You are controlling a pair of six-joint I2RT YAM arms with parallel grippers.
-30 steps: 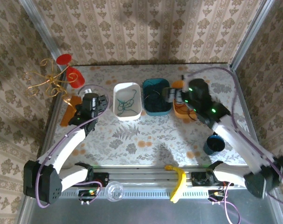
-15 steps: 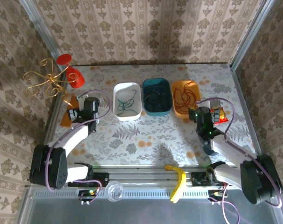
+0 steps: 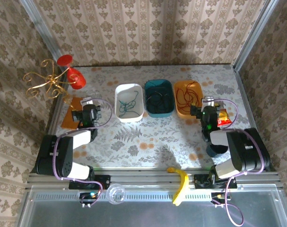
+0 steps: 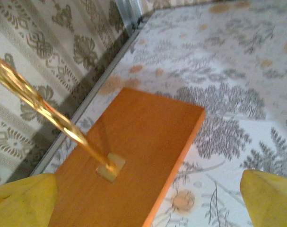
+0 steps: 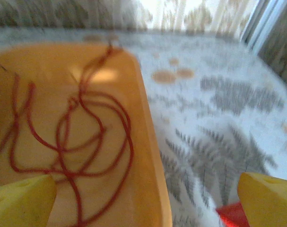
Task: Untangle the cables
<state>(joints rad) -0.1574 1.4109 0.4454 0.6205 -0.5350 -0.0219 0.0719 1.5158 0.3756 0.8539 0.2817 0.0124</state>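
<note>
3 bins in a row, far middle of table (image 3: 134,137): green cable (image 3: 126,105) in white bin (image 3: 118,90) at left, black cable (image 3: 156,99) in teal bin (image 3: 148,85), red cable (image 3: 185,98) in orange bin (image 5: 152,156) at right. Left gripper (image 4: 145,203) spread wide, empty, above a wooden stand base (image 4: 143,132); right gripper (image 5: 143,201) spread wide, empty, above the orange bin's right rim

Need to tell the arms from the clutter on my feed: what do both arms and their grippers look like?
Left arm and right arm match: white links between bulky black joint housings, each trailed by a looping purple cable. Left gripper and right gripper are black blocks, with a green light glowing on the right one. Their fingers are yellow.
</note>
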